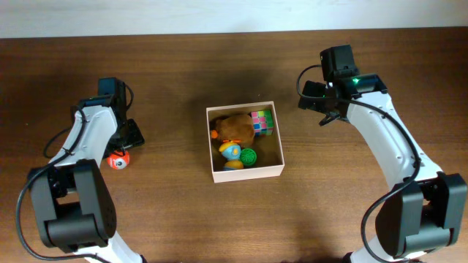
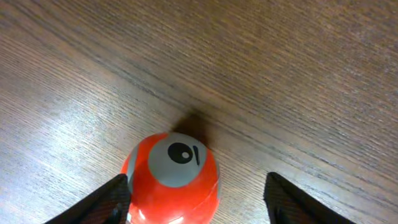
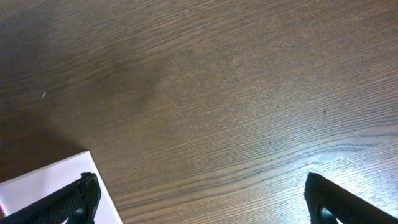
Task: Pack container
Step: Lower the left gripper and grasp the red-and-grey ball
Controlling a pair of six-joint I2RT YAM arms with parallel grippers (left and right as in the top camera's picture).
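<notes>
The container, a square white box with a tan inside, sits mid-table and holds several small toys: a brown plush, a multicoloured cube, a green ball and a blue-yellow toy. An orange-red ball with a grey eye patch lies on the wood far left of the box. My left gripper straddles this ball, open: its left finger is against the ball, while the right one stands well clear. My right gripper hovers open over bare wood, right of the box.
A corner of the container's white wall shows by the right gripper's left finger. The brown wooden table ends at a pale strip along the far edge.
</notes>
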